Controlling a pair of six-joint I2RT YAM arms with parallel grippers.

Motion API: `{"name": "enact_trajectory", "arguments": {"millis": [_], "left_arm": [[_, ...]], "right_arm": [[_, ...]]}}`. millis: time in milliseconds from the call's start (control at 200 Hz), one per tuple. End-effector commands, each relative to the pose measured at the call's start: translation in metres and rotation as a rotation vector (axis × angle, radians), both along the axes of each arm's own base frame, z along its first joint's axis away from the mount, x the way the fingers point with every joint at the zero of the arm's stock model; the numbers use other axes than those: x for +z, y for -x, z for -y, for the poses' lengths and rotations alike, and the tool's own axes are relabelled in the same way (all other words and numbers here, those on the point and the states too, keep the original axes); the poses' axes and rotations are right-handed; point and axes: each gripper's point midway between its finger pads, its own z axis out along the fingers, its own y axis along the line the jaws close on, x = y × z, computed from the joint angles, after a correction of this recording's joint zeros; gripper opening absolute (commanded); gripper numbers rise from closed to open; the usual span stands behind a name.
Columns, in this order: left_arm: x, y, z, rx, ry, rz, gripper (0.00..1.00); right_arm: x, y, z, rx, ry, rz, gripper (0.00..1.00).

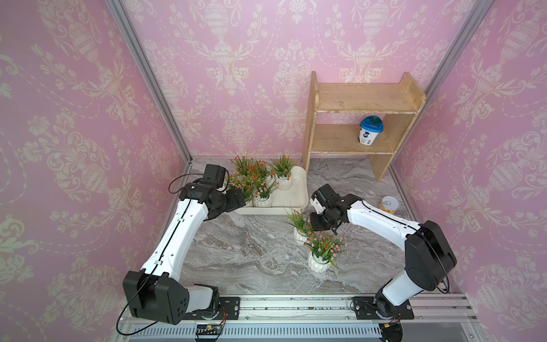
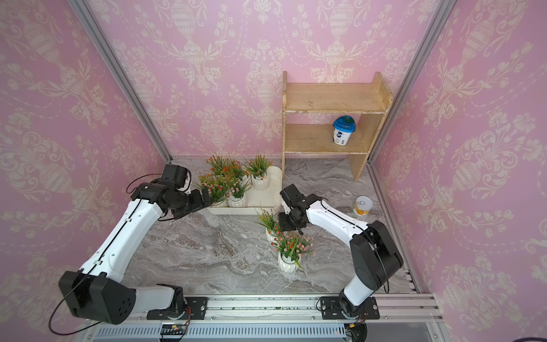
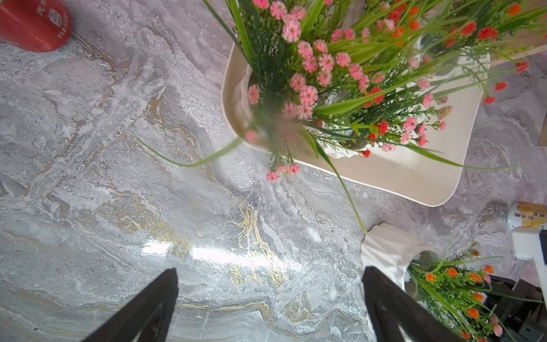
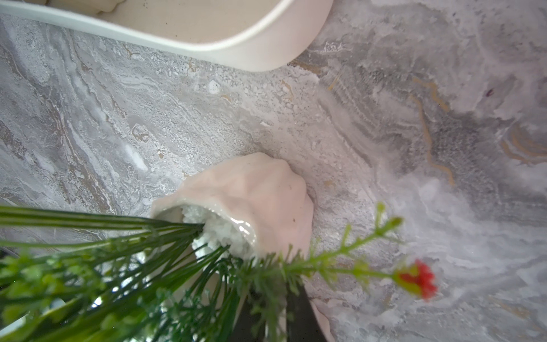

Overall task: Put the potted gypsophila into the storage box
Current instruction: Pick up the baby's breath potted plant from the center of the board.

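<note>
The cream-white storage box (image 1: 296,192) (image 2: 268,194) stands at the back of the marble table with several potted gypsophila (image 1: 262,183) crowded into its left half. Two more stand on the table in front of it. My right gripper (image 1: 314,225) (image 4: 268,314) is shut on the rim of the nearer one (image 1: 299,222), whose ribbed white pot (image 4: 260,195) leans over the marble close to the box's corner (image 4: 266,56). The other potted gypsophila (image 1: 321,251) stands free beside it. My left gripper (image 3: 270,296) (image 1: 236,202) is open, nothing between its fingers, over the table by the box's left front corner.
A wooden two-tier shelf (image 1: 361,100) stands at the back right with a blue-lidded tub (image 1: 370,130) on its lower board. A yellow-labelled can (image 1: 389,205) sits near the right wall. In the left wrist view a red can (image 3: 35,25) stands on the marble.
</note>
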Motion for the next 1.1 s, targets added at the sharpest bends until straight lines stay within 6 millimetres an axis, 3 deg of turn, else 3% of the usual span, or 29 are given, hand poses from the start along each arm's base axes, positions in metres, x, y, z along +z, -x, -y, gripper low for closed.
{"name": "enact_trajectory", "arguments": {"millis": [0,345,385,1096], "left_arm": [[0.001,0.006,-0.001,0.013,0.017,-0.003,0.99],[0.003,0.007,-0.002,0.013,0.016,0.004,0.99],[0.003,0.008,-0.002,0.013,0.014,0.003,0.99],[0.002,0.009,-0.004,0.015,0.014,0.000,0.99]], "right_arm": [[0.016,0.001,-0.004,0.031,-0.011,0.025,0.00],[0.014,0.001,-0.009,0.036,-0.027,0.017,0.00],[0.028,-0.007,-0.015,0.038,-0.052,0.048,0.00],[0.069,-0.023,-0.034,0.057,-0.117,0.091,0.00]]}}
